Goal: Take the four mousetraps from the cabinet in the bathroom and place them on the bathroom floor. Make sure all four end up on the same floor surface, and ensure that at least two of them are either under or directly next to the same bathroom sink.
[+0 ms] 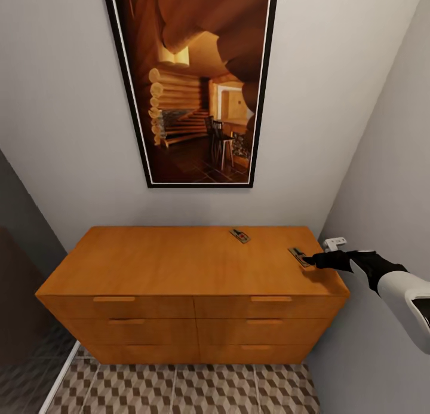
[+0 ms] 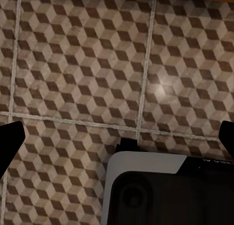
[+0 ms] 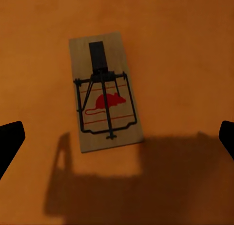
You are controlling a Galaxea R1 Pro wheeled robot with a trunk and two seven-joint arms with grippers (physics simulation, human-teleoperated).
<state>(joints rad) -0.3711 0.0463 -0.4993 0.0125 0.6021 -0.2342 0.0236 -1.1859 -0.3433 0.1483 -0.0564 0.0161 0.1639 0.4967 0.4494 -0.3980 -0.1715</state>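
Two traps lie on the cabinet point(image 1: 191, 258); your right tool point(image 1: 310, 260), open, hovers over one trap point(image 3: 105, 105). Two floored already.

Cube-patterned bathroom floor point(image 2: 87, 64) between spread jaws

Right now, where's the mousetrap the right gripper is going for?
In the head view, that mousetrap lies flat on the cabinet top near its right edge, just under the right gripper; a second mousetrap sits further back toward the wall.
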